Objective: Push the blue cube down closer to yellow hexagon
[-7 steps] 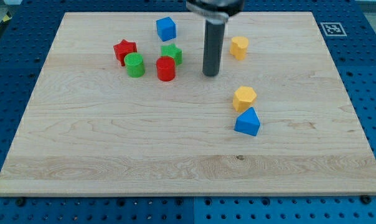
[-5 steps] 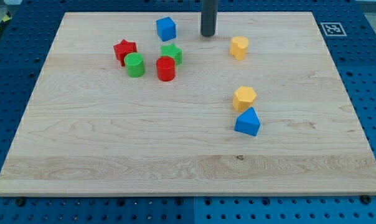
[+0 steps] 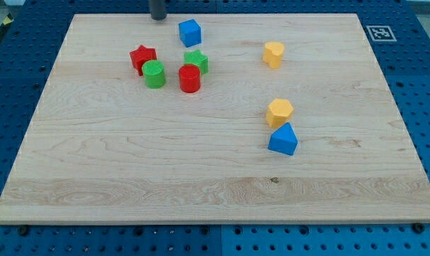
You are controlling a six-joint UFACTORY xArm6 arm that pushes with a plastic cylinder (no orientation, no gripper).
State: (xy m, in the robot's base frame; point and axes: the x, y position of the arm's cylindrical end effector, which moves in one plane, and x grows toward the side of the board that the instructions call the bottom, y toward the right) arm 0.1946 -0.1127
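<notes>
My tip [image 3: 158,18] had swung from mid-counter [image 3: 201,178] to the top edge, upper-left of the untouched blue cube [image 3: 190,32], apparently lining up a push toward the yellow hexagon [image 3: 279,112]; the rod carries no fingers.

At the view's top edge, my tip [image 3: 158,18] rests on the pale wooden surface [image 3: 129,171], up and to the left of the blue plastic cube [image 3: 190,33] and apart from it. The yellow plastic hexagon [image 3: 279,112] lies well down to the right, touching a blue triangular block [image 3: 283,139] below it.
</notes>
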